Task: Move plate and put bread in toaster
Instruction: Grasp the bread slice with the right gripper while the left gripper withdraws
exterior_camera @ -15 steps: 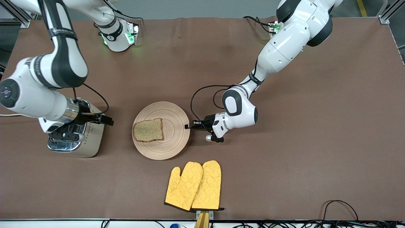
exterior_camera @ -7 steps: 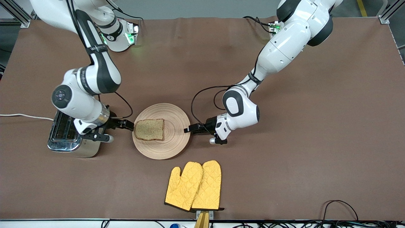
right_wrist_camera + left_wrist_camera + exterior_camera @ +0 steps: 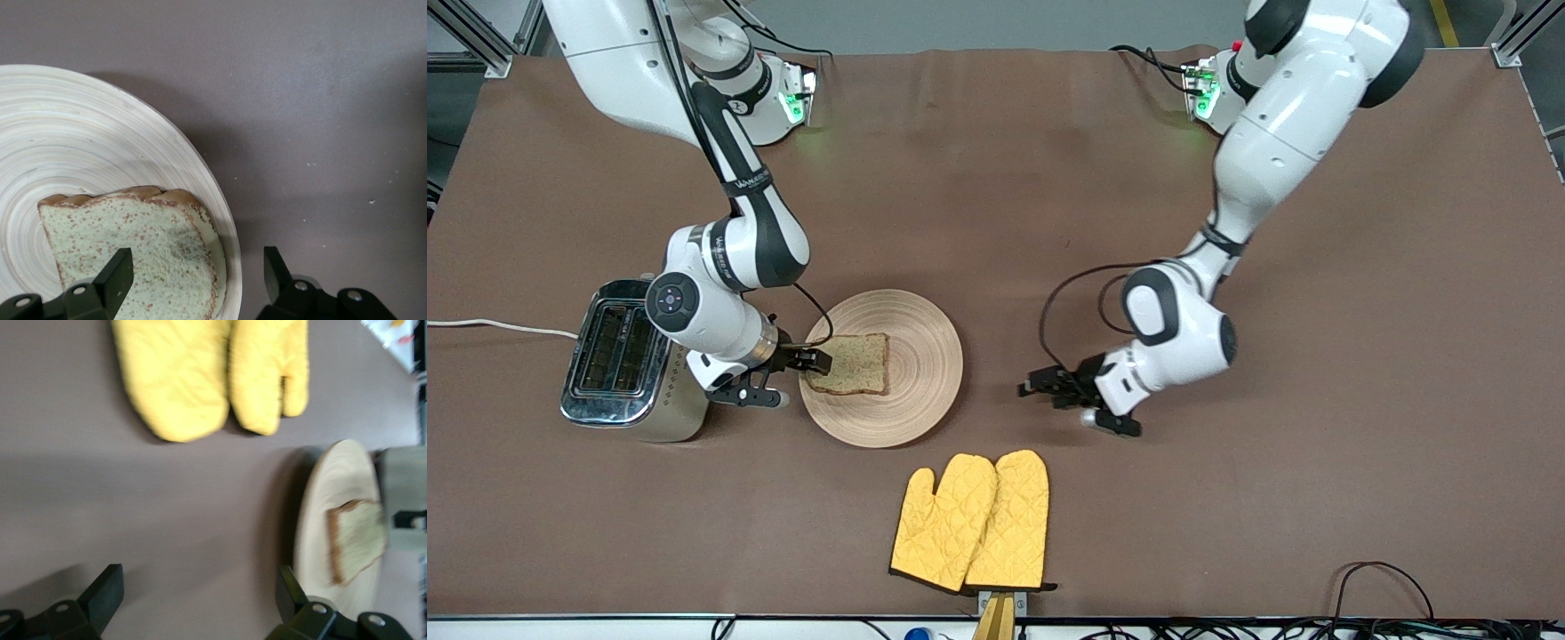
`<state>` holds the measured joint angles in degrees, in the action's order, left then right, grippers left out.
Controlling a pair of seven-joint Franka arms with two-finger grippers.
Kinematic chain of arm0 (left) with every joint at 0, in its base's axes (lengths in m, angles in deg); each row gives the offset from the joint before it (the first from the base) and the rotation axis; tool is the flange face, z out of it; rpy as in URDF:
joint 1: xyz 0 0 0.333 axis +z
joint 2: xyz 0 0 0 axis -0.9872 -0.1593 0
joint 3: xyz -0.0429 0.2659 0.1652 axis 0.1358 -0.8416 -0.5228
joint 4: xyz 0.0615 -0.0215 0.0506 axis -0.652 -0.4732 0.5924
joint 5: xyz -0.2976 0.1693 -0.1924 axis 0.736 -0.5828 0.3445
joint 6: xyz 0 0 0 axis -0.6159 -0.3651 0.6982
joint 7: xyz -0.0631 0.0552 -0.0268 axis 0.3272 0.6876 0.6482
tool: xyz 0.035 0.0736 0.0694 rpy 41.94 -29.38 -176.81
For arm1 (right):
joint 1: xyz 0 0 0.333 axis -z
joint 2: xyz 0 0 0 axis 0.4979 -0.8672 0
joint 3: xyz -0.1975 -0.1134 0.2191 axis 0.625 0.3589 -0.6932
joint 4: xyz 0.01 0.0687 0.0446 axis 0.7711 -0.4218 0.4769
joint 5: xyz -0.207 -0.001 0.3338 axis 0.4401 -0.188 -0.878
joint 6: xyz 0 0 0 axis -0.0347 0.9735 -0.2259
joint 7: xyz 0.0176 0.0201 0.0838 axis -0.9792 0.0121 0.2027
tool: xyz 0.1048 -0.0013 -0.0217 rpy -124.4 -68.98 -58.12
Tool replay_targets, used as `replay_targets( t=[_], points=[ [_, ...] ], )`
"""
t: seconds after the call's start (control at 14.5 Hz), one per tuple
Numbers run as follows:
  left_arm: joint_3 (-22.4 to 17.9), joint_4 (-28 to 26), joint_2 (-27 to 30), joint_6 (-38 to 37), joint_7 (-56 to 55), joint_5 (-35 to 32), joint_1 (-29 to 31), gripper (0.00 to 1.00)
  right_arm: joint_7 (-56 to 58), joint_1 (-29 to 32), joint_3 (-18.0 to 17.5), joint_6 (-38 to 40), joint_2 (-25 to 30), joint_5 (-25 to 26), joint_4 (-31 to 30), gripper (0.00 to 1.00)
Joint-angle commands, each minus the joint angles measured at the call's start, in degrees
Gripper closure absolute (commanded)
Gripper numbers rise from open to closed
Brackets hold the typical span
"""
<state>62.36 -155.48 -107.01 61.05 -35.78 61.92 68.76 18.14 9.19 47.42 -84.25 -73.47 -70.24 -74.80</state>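
The pale wooden plate lies mid-table with the speckled bread on the half toward the toaster. My right gripper is low at the plate's rim on the toaster side and open. In the right wrist view the gripper straddles the bread corner and the plate rim without touching either. My left gripper hangs open over bare table, off the plate toward the left arm's end. The left wrist view shows this gripper with nothing between its fingers; the plate and bread lie apart from it.
A pair of yellow oven mitts lies nearer the front camera than the plate, also in the left wrist view. The toaster's white cord runs off the table's edge at the right arm's end. Cables lie along the front edge.
My left gripper opened, let go of the plate's rim and drew away toward the left arm's end. My right arm swung from over the toaster down to the bread's edge.
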Motion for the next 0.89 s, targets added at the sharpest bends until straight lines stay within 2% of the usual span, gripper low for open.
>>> replay_targets(
  t=[0.0, 0.28, 0.48, 0.69, 0.83],
  points=[
    [-0.1, -3.6, 4.7, -8.6, -0.6, -13.8, 7.4, 0.00, -0.8, -0.7, 0.4, -0.6, -0.5, 0.4, 0.1, 0.27],
    [0.0, -0.4, 7.9, -17.8, -7.8, -36.8, 12.9, 0.00, -1.3, -0.5, 0.4, 0.0, -0.5, 0.4, -0.2, 0.37],
    [-0.5, 0.3, 12.6, -23.9, -11.3, -45.5, 14.4, 0.00, -3.1, -1.3, 0.4, 0.0, -0.5, 0.5, -0.1, 0.49],
    [-0.7, 4.0, 19.1, -33.3, -16.4, -56.0, 15.9, 0.00, -3.1, -1.2, 0.4, 0.0, -0.5, 0.5, -0.1, 0.72],
    [-0.7, 7.8, 22.5, -40.4, -17.1, -57.7, 16.9, 0.00, -3.2, -1.0, 0.4, -0.1, -0.6, 0.5, -0.2, 0.75]
  ],
)
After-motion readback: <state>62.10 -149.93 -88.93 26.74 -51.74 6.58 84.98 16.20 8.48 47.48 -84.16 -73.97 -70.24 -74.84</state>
